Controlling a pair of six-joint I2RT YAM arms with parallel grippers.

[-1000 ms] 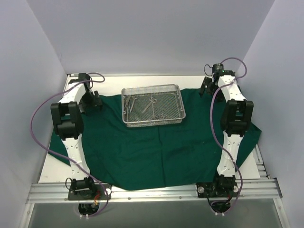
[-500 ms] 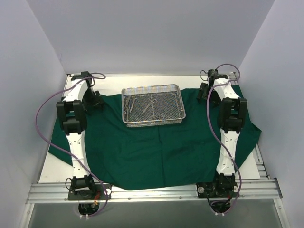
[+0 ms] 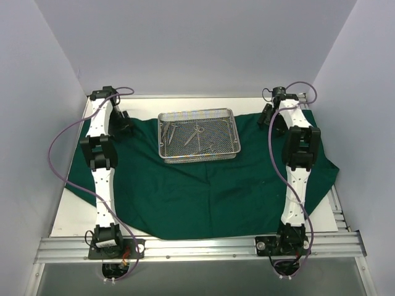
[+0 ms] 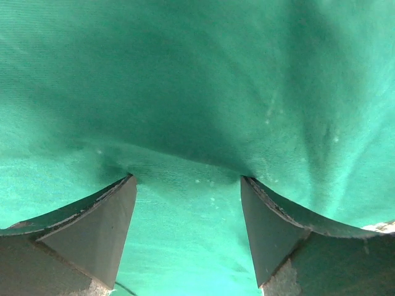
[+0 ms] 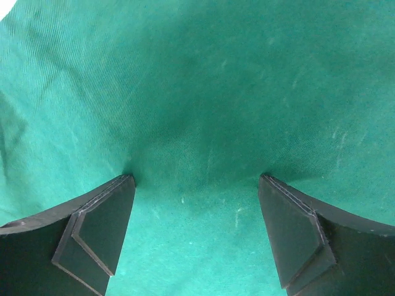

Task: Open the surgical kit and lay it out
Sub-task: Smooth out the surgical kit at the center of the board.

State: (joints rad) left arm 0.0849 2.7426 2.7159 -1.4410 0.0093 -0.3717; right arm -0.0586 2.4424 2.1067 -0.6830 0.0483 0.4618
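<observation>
The dark green drape (image 3: 203,191) lies spread over the table. The silver wire-mesh tray (image 3: 197,158) stands on its far middle and holds several steel scissors and forceps (image 3: 196,135). My left gripper (image 3: 121,123) is at the drape's far left, left of the tray. In the left wrist view it (image 4: 185,179) is open, tips pressed on the cloth (image 4: 197,92). My right gripper (image 3: 267,115) is at the drape's far right, right of the tray. In the right wrist view it (image 5: 196,177) is open, tips on the cloth (image 5: 197,92).
White walls close in the table on the left, back and right. An aluminium rail (image 3: 197,248) with both arm bases runs along the near edge. Purple cables (image 3: 58,148) loop beside each arm. Bare white tabletop (image 3: 71,216) shows at the near left.
The left arm has stretched farther toward the back. The left gripper moved back along the drape's far left. The drape's near edge has drawn back a little from the rail.
</observation>
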